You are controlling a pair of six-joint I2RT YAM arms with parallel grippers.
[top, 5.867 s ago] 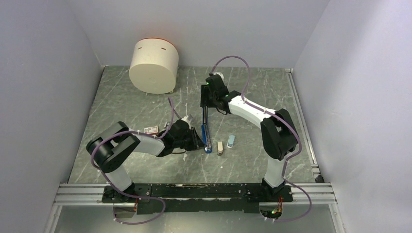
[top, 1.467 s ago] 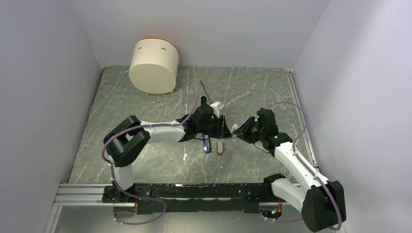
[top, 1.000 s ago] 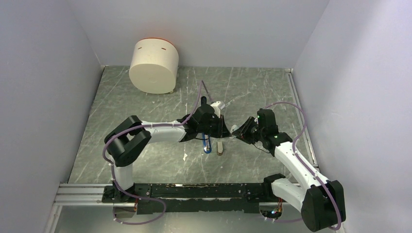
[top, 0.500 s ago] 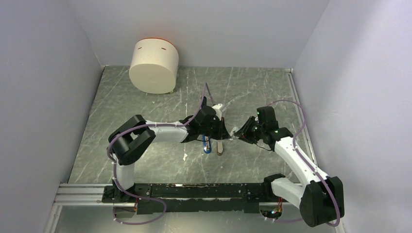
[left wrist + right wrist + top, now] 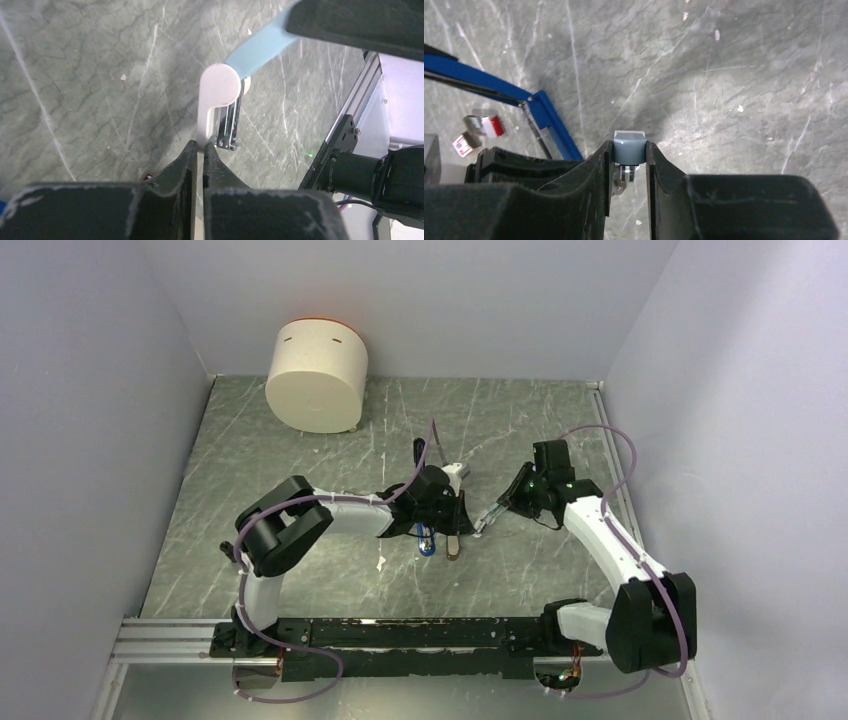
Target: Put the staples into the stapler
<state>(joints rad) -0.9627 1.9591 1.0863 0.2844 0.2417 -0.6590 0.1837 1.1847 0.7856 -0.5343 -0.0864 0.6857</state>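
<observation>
The stapler (image 5: 550, 122) is seen lying open on the table (image 5: 734, 75), the red staples box (image 5: 490, 126) near it; loading is judged not yet done. A pale-blue oblong piece (image 5: 629, 142) is clamped by the right gripper (image 5: 629, 150). The left gripper (image 5: 201, 150) is fully closed against a white tab (image 5: 218, 85), though a grip cannot be confirmed

The right gripper (image 5: 497, 511) has left the far middle and now holds the pale-blue piece (image 5: 629, 148), lifted off the table (image 5: 300, 470) right of the stapler (image 5: 555, 127). The left gripper (image 5: 200, 150) reached further right and closed.
</observation>
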